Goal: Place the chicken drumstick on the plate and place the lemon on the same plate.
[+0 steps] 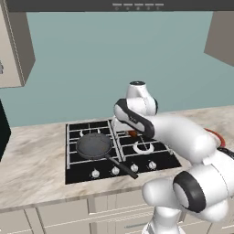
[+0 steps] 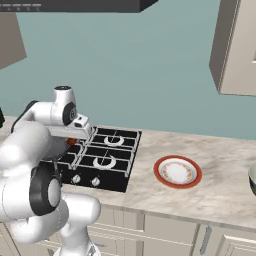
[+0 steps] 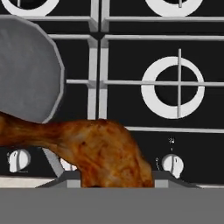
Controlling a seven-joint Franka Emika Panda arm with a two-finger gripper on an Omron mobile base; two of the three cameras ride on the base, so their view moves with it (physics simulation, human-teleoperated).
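Kitchen counter of pale marble with a black gas hob [image 1: 119, 151] set in it, teal wall behind. Our gripper [image 3: 116, 186] is clamped on the meaty end of the chicken drumstick [image 3: 94, 151], whose thin end points toward the grey frying pan [image 1: 95, 145]; hob knobs and burner rings lie below it. We judge the drumstick grasped and lifted, with the carry to the plate [image 2: 177, 172] next: a swing rightward off the hob to the bare counter where the red-rimmed plate sits well apart. We cannot find the lemon. Our arm reaches forward over the hob, elbow bent, hand pointing down.
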